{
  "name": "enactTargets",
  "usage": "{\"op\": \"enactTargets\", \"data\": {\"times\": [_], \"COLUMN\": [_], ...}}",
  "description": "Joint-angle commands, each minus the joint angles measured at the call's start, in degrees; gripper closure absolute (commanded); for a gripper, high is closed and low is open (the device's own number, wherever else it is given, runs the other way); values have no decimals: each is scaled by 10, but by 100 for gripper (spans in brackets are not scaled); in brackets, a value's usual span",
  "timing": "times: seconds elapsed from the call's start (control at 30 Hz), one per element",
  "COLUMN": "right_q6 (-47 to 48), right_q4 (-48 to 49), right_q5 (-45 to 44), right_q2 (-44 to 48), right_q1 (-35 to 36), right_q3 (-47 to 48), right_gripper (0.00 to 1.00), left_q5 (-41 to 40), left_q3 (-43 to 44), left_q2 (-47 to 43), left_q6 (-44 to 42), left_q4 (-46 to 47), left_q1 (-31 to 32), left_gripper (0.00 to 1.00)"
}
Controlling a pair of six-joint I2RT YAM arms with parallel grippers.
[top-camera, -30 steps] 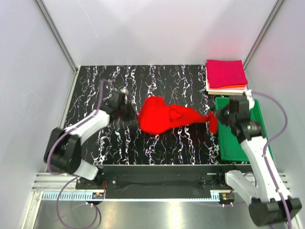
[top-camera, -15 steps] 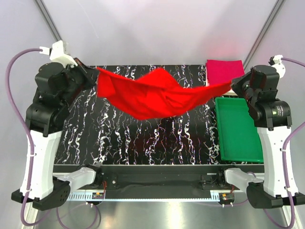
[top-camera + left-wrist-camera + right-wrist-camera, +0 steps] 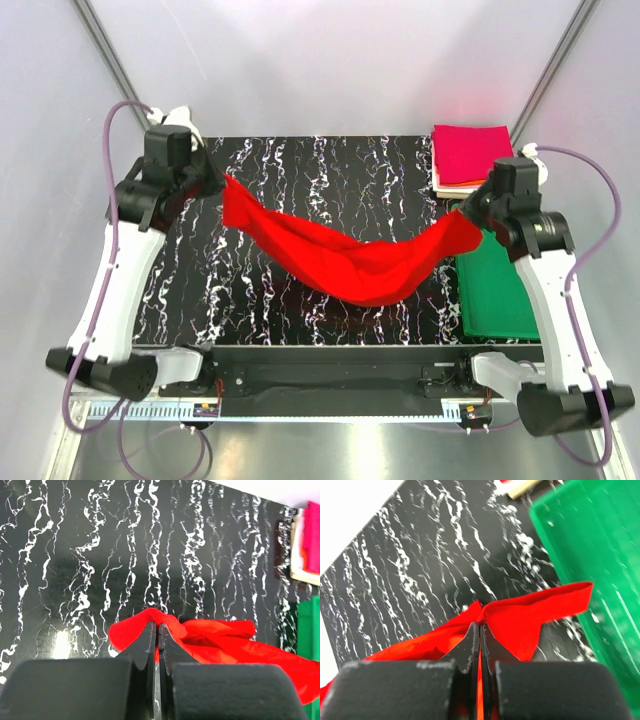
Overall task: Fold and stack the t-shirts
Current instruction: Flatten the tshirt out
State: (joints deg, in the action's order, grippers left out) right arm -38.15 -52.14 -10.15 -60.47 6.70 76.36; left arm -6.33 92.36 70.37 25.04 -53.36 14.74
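Above the surface (image 3: 300, 170), the red t-shirt (image 3: 350, 265) sags between the left gripper (image 3: 221, 183) at ten o'clock and right gripper (image 3: 468, 214) at three, both jaws pinching its ends: seemingly the spreading step, next calling for laying it flat.

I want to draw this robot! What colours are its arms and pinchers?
The left arm and right arm are white with black joints. A thin purple cable loops along each. The left gripper and right gripper have black, wedge-shaped fingers.

Red tee (image 3: 350, 265) sagging mid-air, folded stack (image 3: 475, 152) w/ magenta top, back-R corner
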Motion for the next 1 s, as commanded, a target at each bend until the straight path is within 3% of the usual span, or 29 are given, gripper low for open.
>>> {"op": "enactTargets", "data": {"times": [0.0,0.2,0.33,0.47,0.5,0.57,0.67,0.77,0.87,0.97], "right_q6": [13,22,26,12,13,17,14,6,3,0], "right_q4": [121,147,161,258,284,347,379,438,467,490], "right_q5": [36,63,101,84,88,100,130,178,227,281], "right_q2": [-38,-172,-144,-92,-97,-116,-174,-234,-315,-406], "right_q1": [-1,-5,-4,-7,-8,-9,-8,-8,-8,-8], "right_q3": [36,209,176,-41,-72,-130,-137,-124,-69,17], "right_gripper": [100,100,100,100,100,100,100,100,100,100], "left_q5": [17,29,92,203,219,219,217,205,246,182], "left_q3": [61,256,274,144,56,-28,-163,-219,-261,-256], "left_q2": [46,113,87,-47,-82,-177,-261,-290,-302,-303], "left_q6": [-16,-16,-40,-15,-13,4,22,35,53,41], "left_q4": [67,22,24,31,49,60,66,66,79,77], "left_q1": [-19,-52,-53,-52,-51,-52,-51,-52,-52,-52], "left_gripper": [100,100,100,100,100,100,100,100,100,100]}}
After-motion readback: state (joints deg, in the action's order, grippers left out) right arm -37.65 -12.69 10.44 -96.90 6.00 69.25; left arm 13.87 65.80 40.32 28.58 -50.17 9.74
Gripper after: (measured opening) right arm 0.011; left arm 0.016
